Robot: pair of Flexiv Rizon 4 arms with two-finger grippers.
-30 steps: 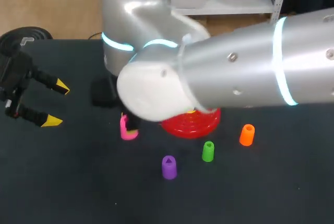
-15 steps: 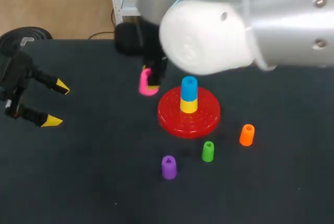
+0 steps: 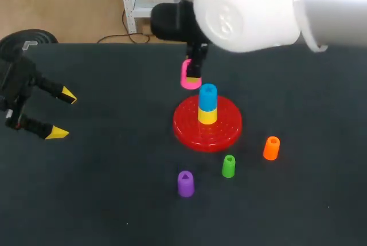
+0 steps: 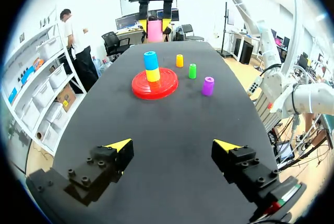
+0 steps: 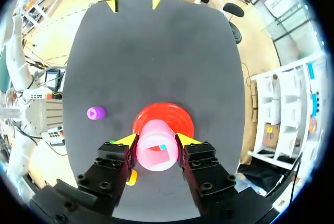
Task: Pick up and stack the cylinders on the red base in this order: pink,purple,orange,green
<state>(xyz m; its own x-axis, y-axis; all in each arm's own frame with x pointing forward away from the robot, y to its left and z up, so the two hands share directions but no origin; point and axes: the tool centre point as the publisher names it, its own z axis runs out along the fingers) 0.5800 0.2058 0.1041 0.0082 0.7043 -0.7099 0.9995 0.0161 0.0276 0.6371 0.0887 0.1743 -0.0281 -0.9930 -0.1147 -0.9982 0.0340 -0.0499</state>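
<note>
My right gripper [image 3: 194, 71] is shut on the pink cylinder [image 3: 188, 79] and holds it in the air just left of and above the stack. In the right wrist view the pink cylinder [image 5: 156, 152] sits between the yellow-tipped fingers, over the red base [image 5: 163, 119]. The red base [image 3: 207, 124] carries a yellow cylinder [image 3: 207, 116] with a blue one [image 3: 207, 96] on top. The purple [image 3: 185, 183], green [image 3: 228, 166] and orange [image 3: 270, 148] cylinders stand on the table in front of the base. My left gripper [image 3: 61, 114] is open at the left, empty.
The dark table [image 3: 103, 188] stretches wide around the base. A black round object [image 3: 28, 38] sits at the far left corner, behind my left arm. In the left wrist view the base [image 4: 154, 84] lies far ahead of the open fingers [image 4: 117, 145].
My right arm has lifted the pink cylinder off the table left of the base and carried it up and to the right, close to the blue cylinder. The left arm has not moved.
</note>
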